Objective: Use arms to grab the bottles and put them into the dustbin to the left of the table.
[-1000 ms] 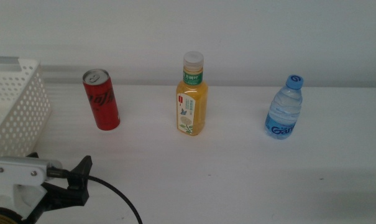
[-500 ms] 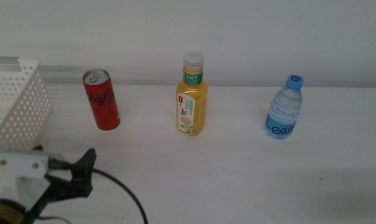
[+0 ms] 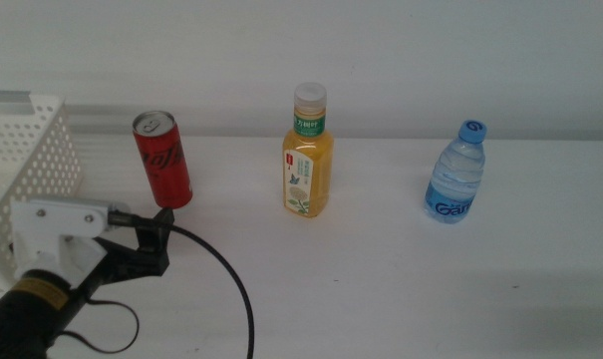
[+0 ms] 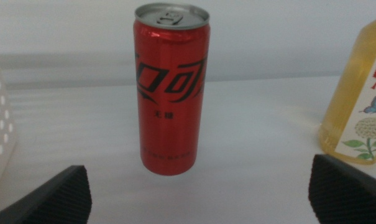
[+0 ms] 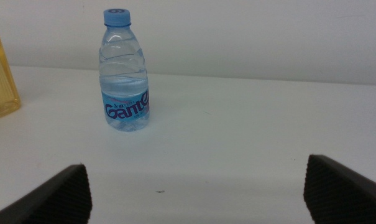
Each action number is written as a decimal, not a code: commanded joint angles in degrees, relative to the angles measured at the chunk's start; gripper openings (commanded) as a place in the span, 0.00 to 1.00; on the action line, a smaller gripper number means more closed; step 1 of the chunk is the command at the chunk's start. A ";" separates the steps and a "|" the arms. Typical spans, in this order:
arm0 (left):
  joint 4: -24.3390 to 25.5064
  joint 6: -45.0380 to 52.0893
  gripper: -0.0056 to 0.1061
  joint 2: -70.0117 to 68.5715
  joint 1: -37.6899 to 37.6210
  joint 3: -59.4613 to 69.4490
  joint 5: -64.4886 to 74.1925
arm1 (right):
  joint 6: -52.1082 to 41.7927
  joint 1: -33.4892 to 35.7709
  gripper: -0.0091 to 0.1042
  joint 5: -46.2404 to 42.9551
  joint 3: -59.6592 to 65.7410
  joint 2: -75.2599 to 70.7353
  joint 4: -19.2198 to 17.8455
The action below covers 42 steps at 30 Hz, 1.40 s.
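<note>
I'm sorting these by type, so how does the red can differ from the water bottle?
The red soda can is opaque, straight-sided, with a silver pull-tab top; the water bottle is clear, squat and rounded, with a blue cap. The can stands near the dustbin, just ahead of the left gripper; the bottle stands far right. Both are upright.

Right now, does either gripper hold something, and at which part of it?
Nothing is held. The left gripper stands with its jaws open in front of the red can, not touching it. The right gripper is also open, apart from the water bottle.
</note>
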 commanded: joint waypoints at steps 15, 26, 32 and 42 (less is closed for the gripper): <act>-2.72 -0.44 0.89 13.16 -0.50 -9.68 -5.39 | -0.50 -0.26 0.88 -0.53 2.47 -2.29 -0.59; -1.95 -0.44 0.89 17.11 -0.50 -14.48 -4.13 | -0.50 -0.26 0.88 -0.53 2.47 -2.29 -0.59; -1.95 -0.44 0.89 18.86 -0.50 -16.65 -4.17 | -0.50 -0.26 0.88 -0.53 2.47 -2.29 -0.59; -1.95 -1.39 0.89 22.75 -0.50 -19.84 -4.04 | -0.50 -0.26 0.88 -0.53 2.47 -2.29 -0.59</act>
